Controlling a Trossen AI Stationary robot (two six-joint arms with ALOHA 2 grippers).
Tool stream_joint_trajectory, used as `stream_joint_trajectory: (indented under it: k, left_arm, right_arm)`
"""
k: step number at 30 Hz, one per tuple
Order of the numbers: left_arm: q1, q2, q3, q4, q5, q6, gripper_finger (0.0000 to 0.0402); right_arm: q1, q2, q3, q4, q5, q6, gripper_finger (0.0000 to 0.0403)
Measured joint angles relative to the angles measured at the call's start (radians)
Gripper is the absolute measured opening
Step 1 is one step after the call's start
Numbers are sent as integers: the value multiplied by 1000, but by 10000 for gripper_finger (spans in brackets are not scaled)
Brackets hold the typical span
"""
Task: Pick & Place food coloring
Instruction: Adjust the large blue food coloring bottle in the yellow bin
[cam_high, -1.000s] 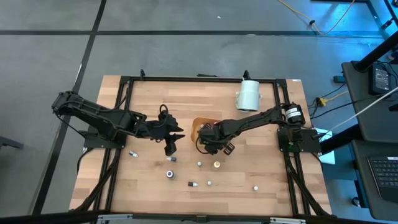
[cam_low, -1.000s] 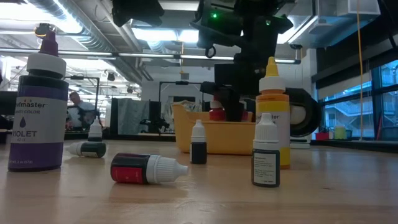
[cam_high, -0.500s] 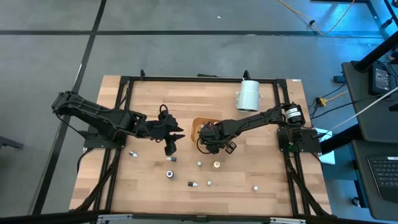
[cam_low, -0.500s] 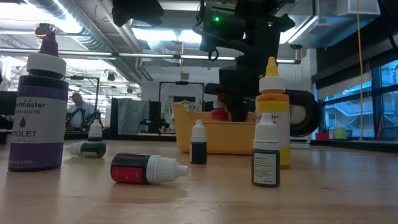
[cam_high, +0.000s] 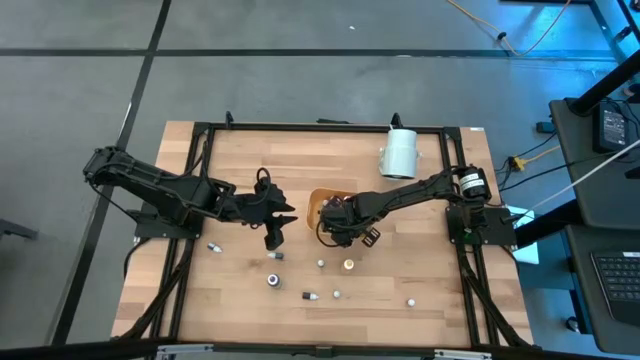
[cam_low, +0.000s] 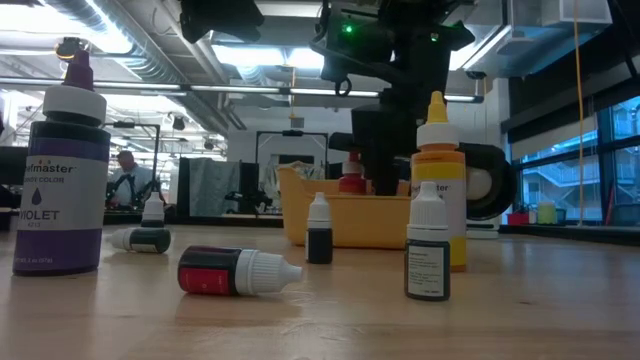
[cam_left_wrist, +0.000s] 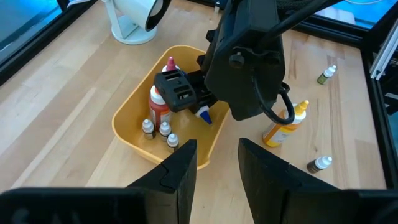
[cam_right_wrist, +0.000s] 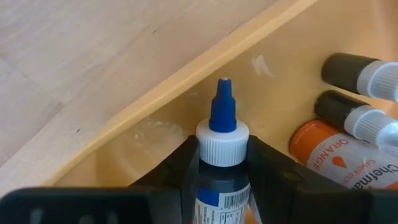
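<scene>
The food coloring is partly loose on the table: a violet bottle (cam_low: 62, 165), a yellow one (cam_low: 440, 170), and small vials such as the one lying on its side (cam_low: 235, 272). More bottles sit in the orange tray (cam_left_wrist: 134, 134) (cam_high: 318, 200): an orange-labelled one (cam_right_wrist: 336, 155) and dark vials (cam_right_wrist: 357, 115). My right gripper (cam_right_wrist: 222, 171) (cam_high: 338, 228) is down in the tray, shut on a blue-tipped bottle (cam_right_wrist: 222, 134). My left gripper (cam_left_wrist: 214, 168) (cam_high: 276, 234) is open, clear of the table, just left of the tray. My right gripper pinches the blue-tipped bottle between its two fingers (cam_right_wrist: 186, 165), on the bottle's shoulder just below the white cap collar (cam_right_wrist: 222, 163). The fingers lie along the bottle. Its blue tip (cam_left_wrist: 204, 116) points slanting down at the tray's floor beside the wall; whether it touches, I cannot tell.
A large white cylinder (cam_high: 399, 153) lies on the table's far side, right of the tray. Loose vials dot the near half of the table (cam_high: 320, 264) (cam_high: 410, 301) (cam_high: 214, 246). A dark frame rail (cam_high: 300, 128) runs round the table.
My right gripper, holding the blue-tipped bottle, has shifted slightly toward the table's right inside the tray, then kept still. It has stayed shut.
</scene>
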Motion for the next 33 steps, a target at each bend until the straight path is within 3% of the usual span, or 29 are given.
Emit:
stream_joint_trajectory:
  k: [5, 14, 26, 33]
  left_arm:
    - [0, 0, 0, 0, 0, 0, 114]
    - [0, 0, 0, 0, 0, 0, 114]
    - [0, 0, 0, 0, 2, 0, 114]
    - [0, 0, 0, -3, 12, 0, 114]
  right_arm:
    - [0, 0, 1, 2, 2, 30, 100]
    - [19, -7, 24, -14, 7, 52, 104]
    - [28, -10, 232, -140, -11, 209, 110]
    - [32, -157, 282, -141, -61, 381, 102]
